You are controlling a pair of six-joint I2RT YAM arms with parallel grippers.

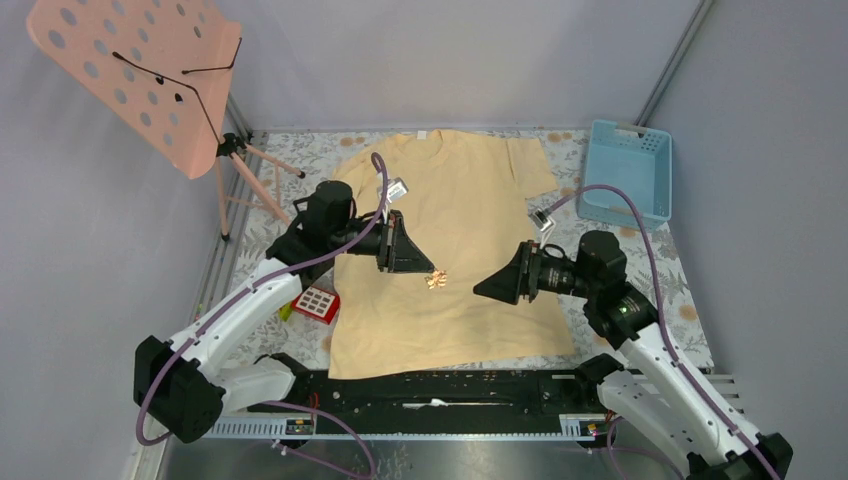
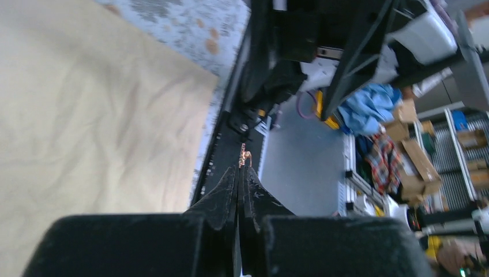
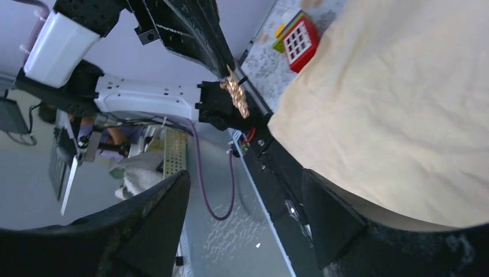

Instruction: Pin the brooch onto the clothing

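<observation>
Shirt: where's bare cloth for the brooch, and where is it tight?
Crowded: middle of the shirt, where left claw, holding the brooch, faces right claw. Free: chest up to the neck label; lower front down to the black rail.

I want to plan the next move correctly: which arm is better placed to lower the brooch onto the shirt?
Left. Its gripper is shut on the brooch, held over the middle of the shirt. The right gripper is open and empty, facing the brooch from the side.
</observation>
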